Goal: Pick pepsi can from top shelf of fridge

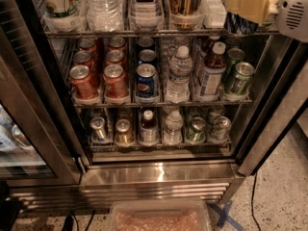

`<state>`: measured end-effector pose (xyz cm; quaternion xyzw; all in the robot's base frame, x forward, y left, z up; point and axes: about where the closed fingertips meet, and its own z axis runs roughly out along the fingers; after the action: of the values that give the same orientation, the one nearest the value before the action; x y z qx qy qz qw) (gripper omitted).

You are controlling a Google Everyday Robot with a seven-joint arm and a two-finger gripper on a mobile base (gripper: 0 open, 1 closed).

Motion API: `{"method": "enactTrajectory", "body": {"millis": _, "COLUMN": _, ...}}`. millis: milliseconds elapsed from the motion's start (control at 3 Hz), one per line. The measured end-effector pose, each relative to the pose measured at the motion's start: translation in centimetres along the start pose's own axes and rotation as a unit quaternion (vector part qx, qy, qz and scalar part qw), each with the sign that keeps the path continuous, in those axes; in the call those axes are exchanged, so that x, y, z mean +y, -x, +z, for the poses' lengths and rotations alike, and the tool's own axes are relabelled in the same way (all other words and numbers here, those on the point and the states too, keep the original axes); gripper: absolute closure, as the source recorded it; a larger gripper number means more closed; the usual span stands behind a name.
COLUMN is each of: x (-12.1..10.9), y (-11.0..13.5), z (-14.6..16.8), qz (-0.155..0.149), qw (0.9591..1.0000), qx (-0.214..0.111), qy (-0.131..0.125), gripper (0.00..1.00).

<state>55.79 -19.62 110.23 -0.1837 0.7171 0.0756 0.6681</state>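
Note:
The fridge point(159, 174) stands open in front of me, its shiny steel base low in the camera view. The top shelf point(159, 32) runs across the top of the view, with a white lane tray point(211, 6) and tall bottles and cans in the lanes. My gripper point(248, 6), cream-coloured on a white arm, is at the top right, at the shelf's rightmost lane. The pepsi can point(239, 27), dark blue with white lettering, shows just under and behind the gripper. Only its lower part shows. I cannot tell whether the gripper touches it.
The middle rack holds red cans point(84, 81), short blue Pepsi cans point(145, 81), water bottles point(179, 76) and green cans point(239, 78). The glass door point(29, 105) at the left is shut. A clear plastic container point(161, 218) and blue tape point(224, 215) lie on the floor.

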Motion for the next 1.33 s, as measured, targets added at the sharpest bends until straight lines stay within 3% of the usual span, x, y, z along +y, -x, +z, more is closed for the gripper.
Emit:
{"method": "enactTrajectory", "body": {"millis": 333, "x": 0.0, "y": 0.0, "z": 0.0, "qz": 0.000, "qw": 1.0000, "qx": 0.000, "qy": 0.000, "gripper": 1.00}}
{"method": "enactTrajectory", "body": {"millis": 667, "x": 2.9, "y": -1.9, "z": -0.8, "qz": -0.010, "qw": 0.9990, "qx": 0.028, "qy": 0.033, "gripper": 1.00}}
{"method": "enactTrajectory", "body": {"millis": 1000, "x": 7.4, "y": -5.3, "z": -2.6, "qz": -0.010, "qw": 0.9933, "qx": 0.073, "qy": 0.089, "gripper": 1.00}}
{"method": "enactTrajectory", "body": {"millis": 1333, "x": 11.3, "y": -7.1, "z": -4.5, "qz": -0.008, "qw": 0.9844, "qx": 0.102, "qy": 0.143, "gripper": 1.00}}
